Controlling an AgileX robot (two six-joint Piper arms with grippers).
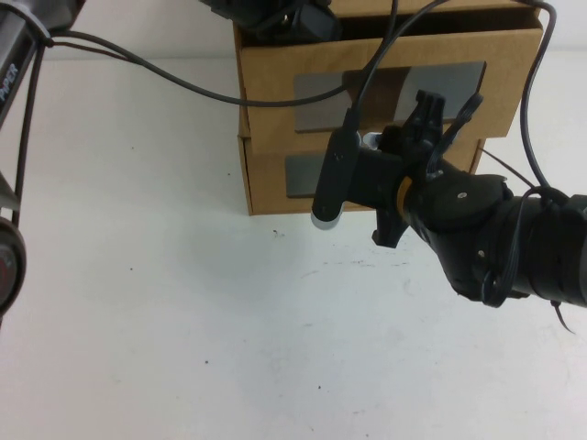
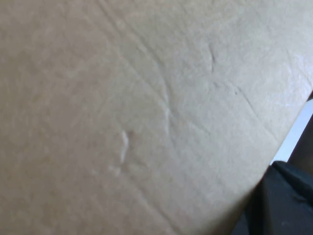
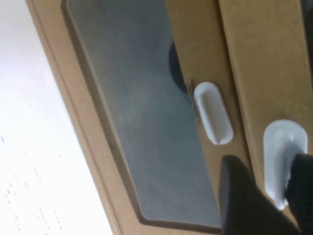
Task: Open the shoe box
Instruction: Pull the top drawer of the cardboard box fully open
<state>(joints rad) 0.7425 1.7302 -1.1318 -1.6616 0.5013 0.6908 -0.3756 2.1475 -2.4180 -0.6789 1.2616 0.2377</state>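
the right hand (image 1: 404,128) of a two-armed robot was up against the front face of a cardboard shoe box (image 1: 266,101), which stood at the far middle of the white worktop (image 1: 183,321) with its wide face turned to the robot. the hand's white fingertips (image 3: 212,112) stood apart, one beside the edge of a grey panel (image 3: 137,112) and the other across a strip of cardboard from it. whether they touched the board or had any of it between them could not be told.

the box lay straight ahead of this hand and just beyond it. the lower edge of the lid (image 1: 275,69) ran from side to side across the front, about level with the fingertips. the left hand (image 1: 275,18) was over the top of the box toward its left end, its own camera filled with bare cardboard. whether it was apart or together could not be told.

the lid appeared to be partly open, so the opening seemed at least partly done. the right hand was the nearer to the front lip. the next move would likely turn on catching that side-to-side edge and lifting it up and away from the robot, with the left hand placed to steady the box from above.
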